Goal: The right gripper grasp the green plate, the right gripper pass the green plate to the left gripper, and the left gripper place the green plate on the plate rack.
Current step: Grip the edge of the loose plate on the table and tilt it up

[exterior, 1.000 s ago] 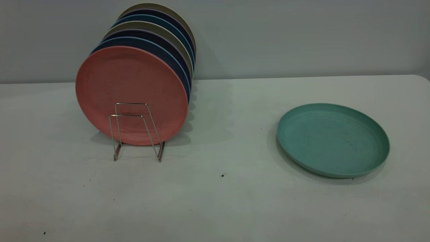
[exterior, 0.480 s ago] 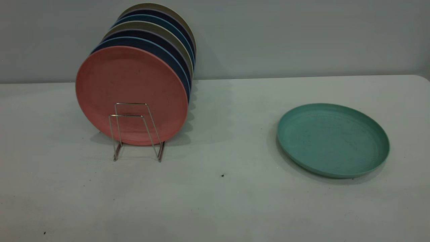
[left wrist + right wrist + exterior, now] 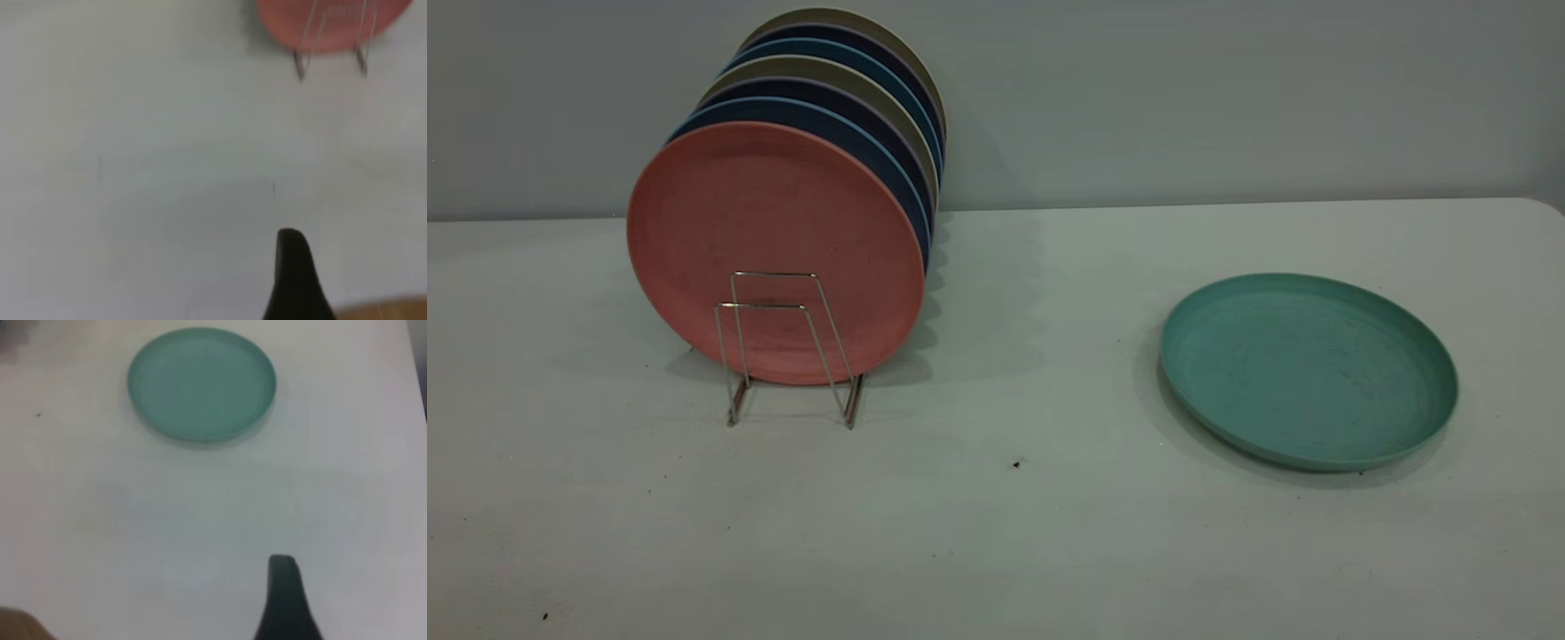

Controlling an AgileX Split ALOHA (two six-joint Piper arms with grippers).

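One green plate (image 3: pixel 1308 371) lies flat on the pale table (image 3: pixel 996 516), well to the right of the plate rack (image 3: pixel 787 347), untouched. Seven plates stand upright in the rack: a salmon-pink plate (image 3: pixel 774 240) at the front, dark blue, teal-blue and olive-grey rims behind it. The rack is thin silver wire bent into trapezoid loops, two of them standing bare before the pink plate. The exterior view shows neither arm. Each wrist view shows one black tapered fingertip over bare table: the left gripper's finger (image 3: pixel 295 277) well short of the rack's feet, the right gripper's finger (image 3: pixel 285 600) well short of the matte, shallow-rimmed green plate. Whether either gripper is open cannot be told.
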